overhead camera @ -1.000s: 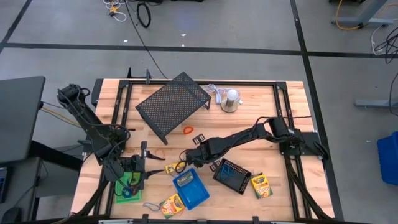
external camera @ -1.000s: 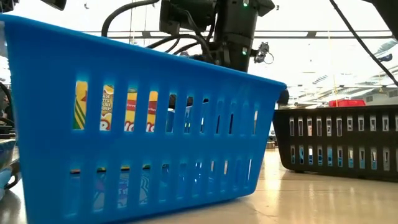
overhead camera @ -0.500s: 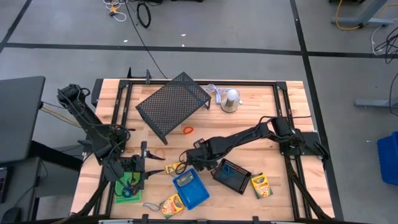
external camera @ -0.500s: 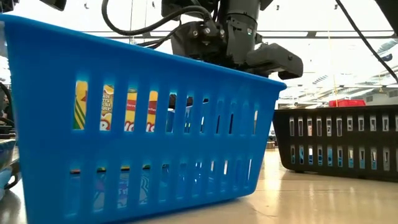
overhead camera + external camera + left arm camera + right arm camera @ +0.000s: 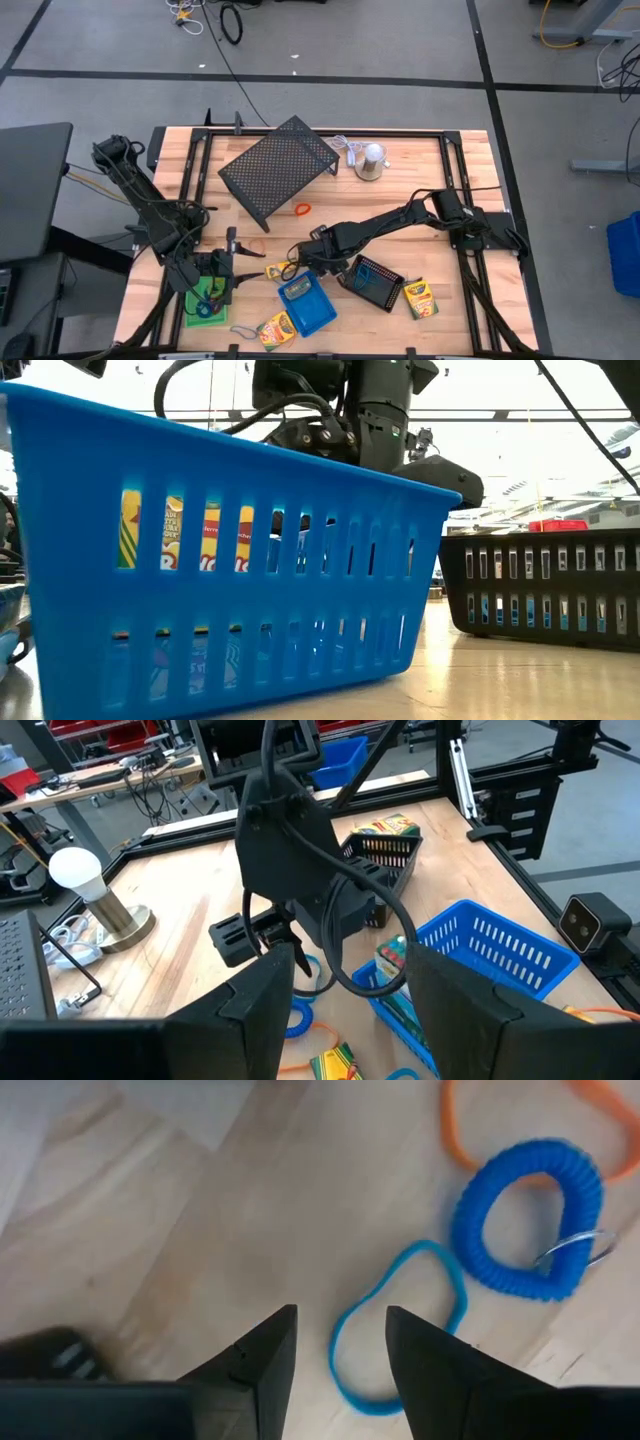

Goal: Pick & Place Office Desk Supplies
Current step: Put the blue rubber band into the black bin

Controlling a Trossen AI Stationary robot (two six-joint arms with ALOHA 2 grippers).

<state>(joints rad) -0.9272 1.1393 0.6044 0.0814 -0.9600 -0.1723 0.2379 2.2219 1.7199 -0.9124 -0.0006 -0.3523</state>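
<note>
Now the right gripper (image 5: 338,1355) hangs over the wooden worktop's (image 5: 200,1230) middle, fingers parted (holding nothing) above a thin light-blue elastic loop (image 5: 395,1325) beside a coiled blue ring (image 5: 530,1215).

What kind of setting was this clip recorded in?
Most likely a robotics lab or workshop. The wooden table sits in a black metal frame on a grey concrete floor marked with tape lines, loose cables lie on the floor, and cluttered workbenches stand behind.
</note>
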